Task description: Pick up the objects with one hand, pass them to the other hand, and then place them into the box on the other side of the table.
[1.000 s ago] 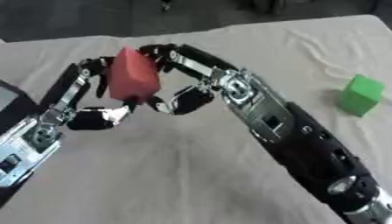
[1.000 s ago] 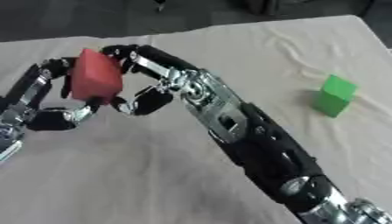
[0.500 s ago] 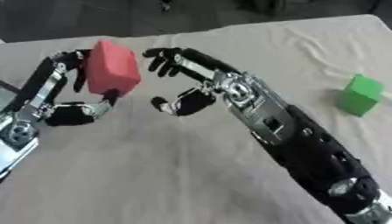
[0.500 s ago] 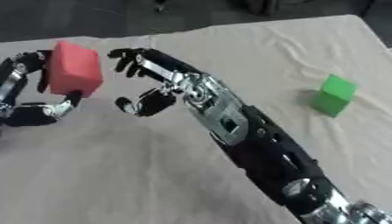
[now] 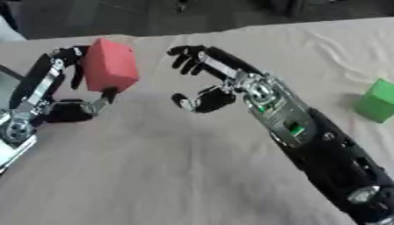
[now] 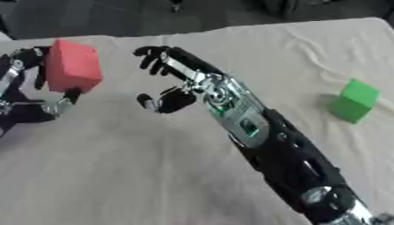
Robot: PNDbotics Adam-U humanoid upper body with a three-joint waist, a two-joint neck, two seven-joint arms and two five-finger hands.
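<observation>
the left hand point(image 5: 65, 94), its arm cut off at the tabletop's point(image 5: 154, 176) left edge, grips the red block point(image 5: 110, 65) aloft. right hand point(image 5: 204, 81) spread wide beside it. green block point(image 6: 354, 100) near the right edge.

Your test bench in a lab-like room: cloth-covered table point(image 5: 192, 176), dark floor point(image 5: 154, 17) beyond.

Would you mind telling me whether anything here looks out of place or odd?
Nothing stands out. The left hand holds the red block in its fingers, the right hand is open beside it, and the green block sits upright on the table.
</observation>
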